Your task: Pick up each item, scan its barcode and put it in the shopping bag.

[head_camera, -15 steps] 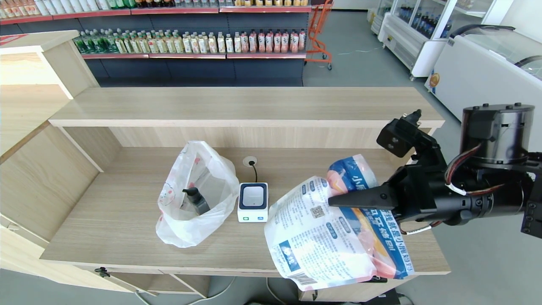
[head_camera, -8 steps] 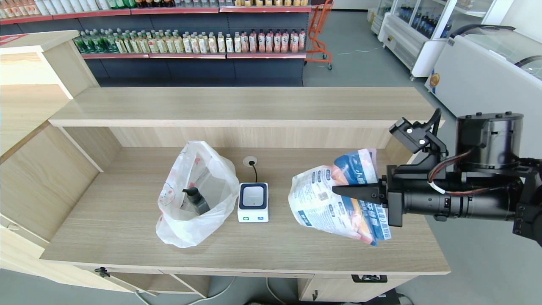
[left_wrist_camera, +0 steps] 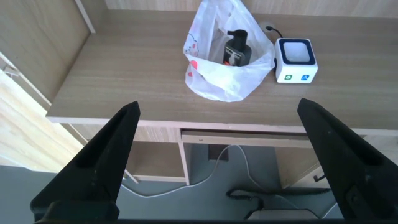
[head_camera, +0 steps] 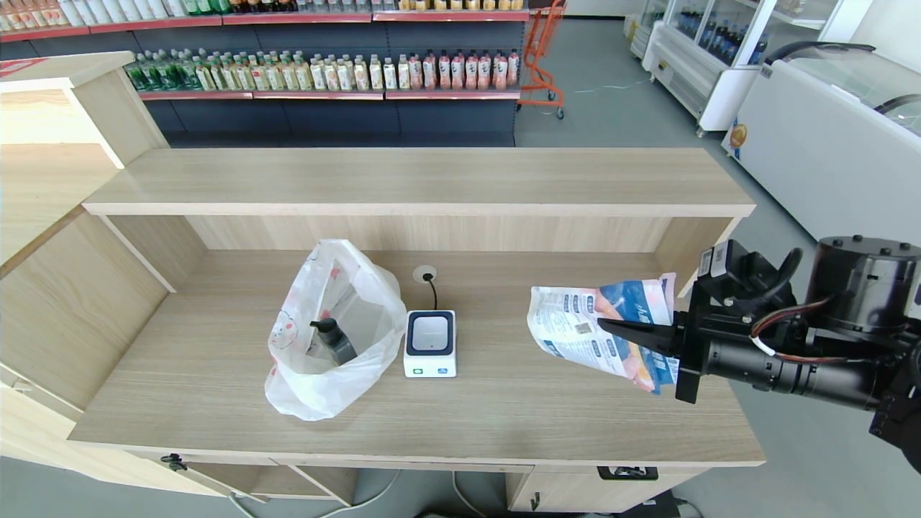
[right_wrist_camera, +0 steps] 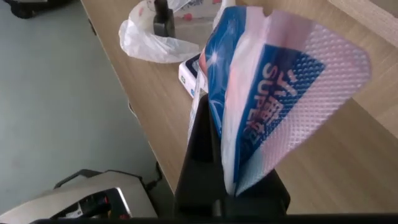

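Observation:
My right gripper point(head_camera: 633, 333) is shut on a blue, white and pink snack packet point(head_camera: 591, 332), held above the right part of the wooden counter point(head_camera: 504, 403). The packet point(right_wrist_camera: 273, 87) hangs between the black fingers, printed back facing left. The white barcode scanner point(head_camera: 430, 343) sits mid-counter, left of the packet. The white shopping bag point(head_camera: 327, 338) stands left of the scanner, with a black pump bottle point(head_camera: 333, 340) inside. My left gripper point(left_wrist_camera: 217, 162) is open, off the counter's front edge, with the shopping bag point(left_wrist_camera: 227, 59) and scanner point(left_wrist_camera: 296, 60) beyond it.
A raised wooden shelf point(head_camera: 417, 180) runs along the back of the counter, with side panels at both ends. The scanner's cable point(head_camera: 432, 288) leads to a hole behind it. Store shelves of bottles point(head_camera: 324, 72) and freezers point(head_camera: 827, 93) stand farther off.
My right arm has swung lower and to the right, carrying the packet with it. The packet has turned and now looks smaller, over the counter's right part.

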